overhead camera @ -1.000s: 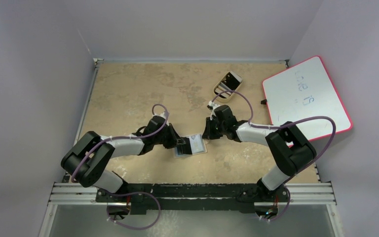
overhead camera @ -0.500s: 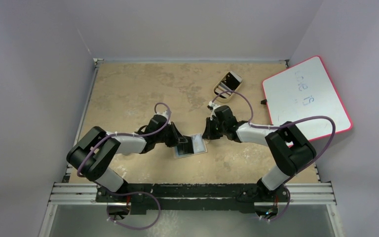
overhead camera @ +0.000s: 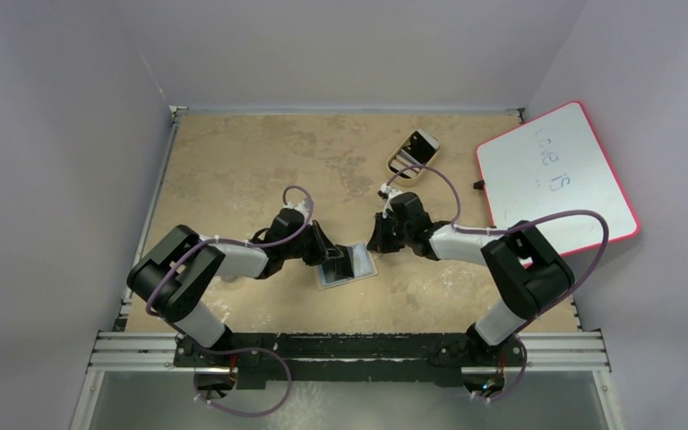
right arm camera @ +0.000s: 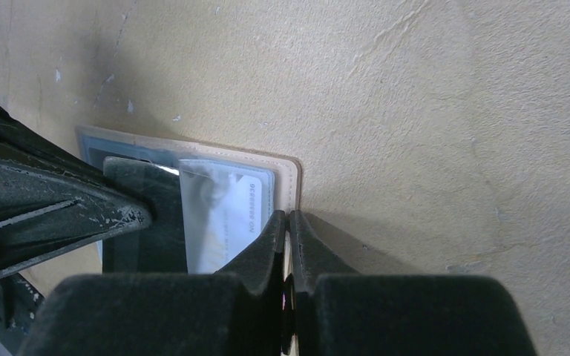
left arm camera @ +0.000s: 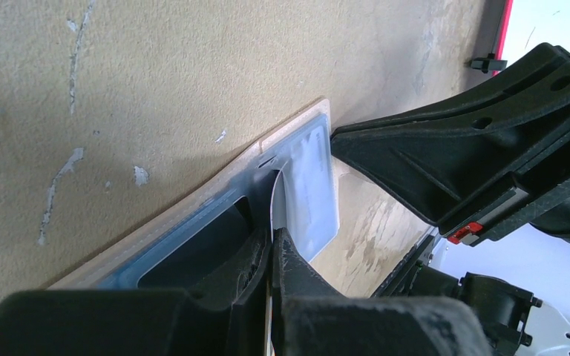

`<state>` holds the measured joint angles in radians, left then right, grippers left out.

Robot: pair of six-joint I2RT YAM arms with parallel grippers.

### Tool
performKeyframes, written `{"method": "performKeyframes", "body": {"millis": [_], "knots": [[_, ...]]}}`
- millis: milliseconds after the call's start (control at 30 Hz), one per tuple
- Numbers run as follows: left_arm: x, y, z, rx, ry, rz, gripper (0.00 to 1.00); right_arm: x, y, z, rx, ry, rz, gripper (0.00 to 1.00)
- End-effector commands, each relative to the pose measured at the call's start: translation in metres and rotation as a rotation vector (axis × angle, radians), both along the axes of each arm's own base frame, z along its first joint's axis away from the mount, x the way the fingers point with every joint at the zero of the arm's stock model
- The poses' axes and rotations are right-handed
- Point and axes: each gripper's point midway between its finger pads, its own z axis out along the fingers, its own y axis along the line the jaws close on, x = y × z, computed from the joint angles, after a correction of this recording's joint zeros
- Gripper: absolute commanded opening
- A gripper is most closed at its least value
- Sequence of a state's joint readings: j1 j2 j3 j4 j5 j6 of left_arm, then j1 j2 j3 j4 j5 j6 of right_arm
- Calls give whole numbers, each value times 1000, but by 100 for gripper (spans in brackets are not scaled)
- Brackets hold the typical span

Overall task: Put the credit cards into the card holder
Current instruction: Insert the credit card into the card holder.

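Card holder [overhead camera: 359,268] lay open on the table [overhead camera: 233,161], nearer half, between both arms. Left gripper [overhead camera: 330,260] jaws clenched on 1 credit card [left arm camera: 274,204], held edge-on with its tip at the holder's pocket. Right gripper [overhead camera: 374,244] jaws pinched the holder's right edge.

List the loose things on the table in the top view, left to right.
card holder → tray → whiteboard

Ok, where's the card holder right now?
In the top view, the card holder lies open at centre table, between the left gripper and the right gripper.
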<state>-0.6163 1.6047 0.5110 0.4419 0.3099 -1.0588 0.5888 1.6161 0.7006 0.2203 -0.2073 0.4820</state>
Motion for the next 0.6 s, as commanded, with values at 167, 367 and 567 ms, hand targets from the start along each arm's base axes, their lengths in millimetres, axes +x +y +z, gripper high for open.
{"method": "performKeyframes", "body": {"millis": [167,367,567], "knots": [[17,13,-7,28,-84,109,0,-15,2,-5,43,38,-17,0],[20,16,-4,29,-107,141,2,-15,1,-4,55,33,-30,0],[19,19,-3,43,-98,148,13,-13,3,-3,55,35,-33,0]]}}
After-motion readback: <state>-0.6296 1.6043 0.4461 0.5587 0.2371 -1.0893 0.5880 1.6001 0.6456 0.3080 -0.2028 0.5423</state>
